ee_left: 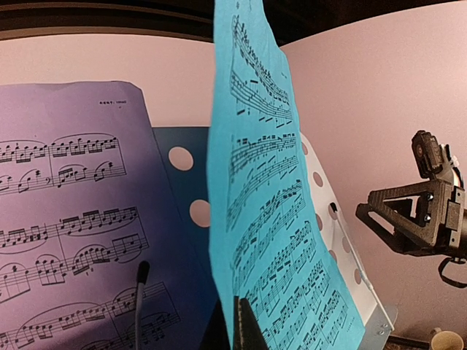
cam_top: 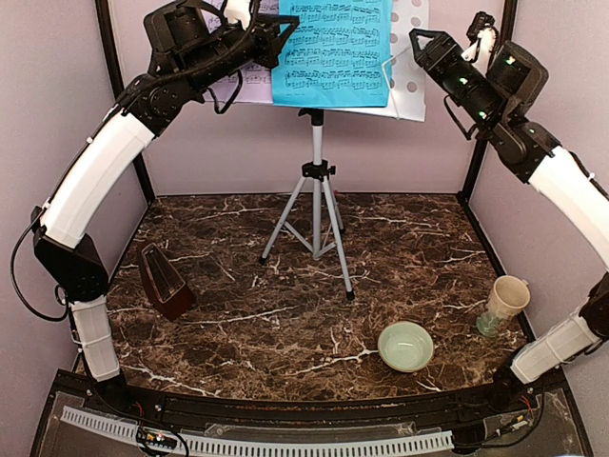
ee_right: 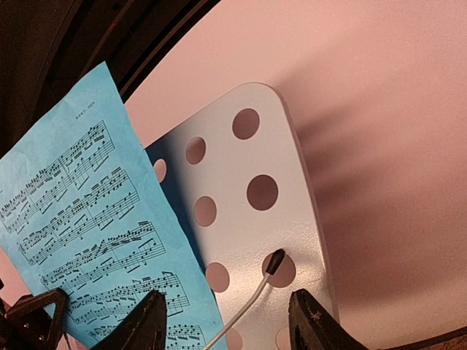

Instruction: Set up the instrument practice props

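The silver tripod music stand (cam_top: 316, 209) rises from the middle of the marble table, its white perforated desk (cam_top: 411, 67) at the top. A lavender page (cam_top: 245, 84) rests on the desk's left side. In front of the desk hangs a cyan page (cam_top: 333, 48), and my left gripper (ee_left: 241, 324) is shut on its left edge. In the left wrist view the cyan page (ee_left: 270, 219) stands with its printed face showing, to the right of the lavender page (ee_left: 66, 219). My right gripper (ee_right: 230, 324) is open at the desk's (ee_right: 255, 219) right part, a wire page holder (ee_right: 252, 299) between its fingers. The dark metronome (cam_top: 164, 279) sits at the table's left.
A pale green bowl (cam_top: 406, 345) sits near the front right, with a cream mug (cam_top: 504, 303) beside it by the right edge. Pink walls and black frame posts enclose the table on three sides. The tripod's legs spread over the table's middle.
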`<state>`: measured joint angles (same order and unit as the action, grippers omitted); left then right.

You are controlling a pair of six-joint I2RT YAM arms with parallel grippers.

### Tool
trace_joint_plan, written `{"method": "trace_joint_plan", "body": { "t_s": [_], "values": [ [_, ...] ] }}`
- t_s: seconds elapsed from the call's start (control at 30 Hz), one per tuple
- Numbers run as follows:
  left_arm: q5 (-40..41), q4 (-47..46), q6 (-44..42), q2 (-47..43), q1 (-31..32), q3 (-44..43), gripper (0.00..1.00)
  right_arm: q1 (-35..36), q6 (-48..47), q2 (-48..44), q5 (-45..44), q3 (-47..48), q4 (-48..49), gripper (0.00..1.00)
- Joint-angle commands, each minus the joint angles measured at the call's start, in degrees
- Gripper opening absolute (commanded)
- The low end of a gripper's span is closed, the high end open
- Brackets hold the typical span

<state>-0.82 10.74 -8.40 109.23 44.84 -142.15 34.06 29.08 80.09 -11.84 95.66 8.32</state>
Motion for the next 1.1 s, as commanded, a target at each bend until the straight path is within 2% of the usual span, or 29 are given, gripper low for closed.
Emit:
{"method": "trace_joint_plan", "body": {
  "t_s": [0.0,0.13,0.4,0.87,1.07],
  "values": [
    [0.1,-1.0,-0.4,0.1,-0.3,-1.3,0.0,-0.2,5.0,0.7,0.5,0.0,2.0,0.56],
    [-0.6,-1.2,-0.6,0.1,-0.3,-1.2,0.0,-0.2,5.7,2.9,2.1,1.6,2.5,0.48],
    [-1.2,-1.5,-0.7,0.1,-0.2,-1.1,0.0,-0.3,6.9,6.4,3.6,4.9,2.5,0.42],
    [-0.8,-1.5,-1.2,0.2,-0.3,-0.9,0.0,-0.3,2.8,7.6,4.6,7.7,2.4,0.01],
    [-0.8,-1.7,-1.4,0.4,-0.3,-0.9,0.0,-0.3,-1.0,8.0,5.3,9.0,1.8,0.0]
  ]
}}
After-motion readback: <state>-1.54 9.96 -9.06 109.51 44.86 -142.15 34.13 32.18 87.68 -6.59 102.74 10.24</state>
